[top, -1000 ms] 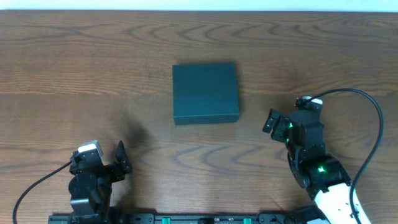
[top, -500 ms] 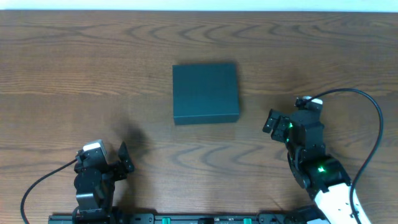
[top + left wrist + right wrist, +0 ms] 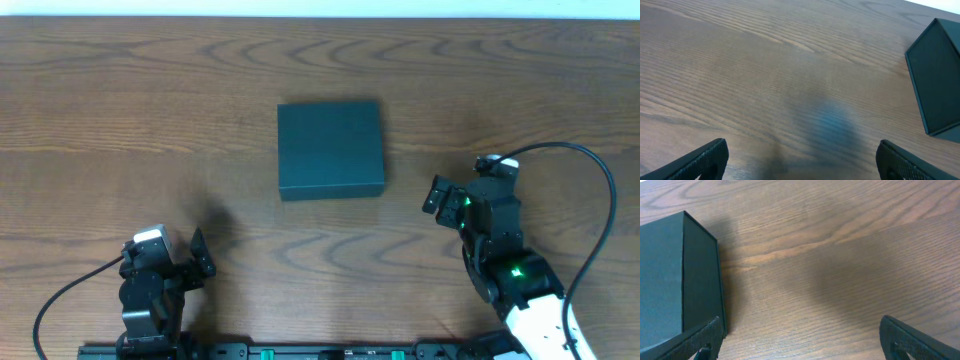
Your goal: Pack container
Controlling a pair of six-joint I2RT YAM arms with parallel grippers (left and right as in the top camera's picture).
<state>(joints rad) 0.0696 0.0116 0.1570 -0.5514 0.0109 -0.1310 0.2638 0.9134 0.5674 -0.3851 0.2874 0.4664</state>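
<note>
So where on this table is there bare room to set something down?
Nearly everywhere. The wooden table is bare left of the teal container, right of it past the right gripper, and along the far strip behind it. The stretch between the container and the left gripper is bare too; only the near edge, by both grippers, is crowded.

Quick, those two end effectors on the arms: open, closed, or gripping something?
Left end effector: open, holding nothing.
Right end effector: open, holding nothing.

A brown wooden table [image 3: 150, 120] with wavy grain fills the view, and a pale strip [image 3: 320, 8] runs along beyond its far edge at the top.
</note>
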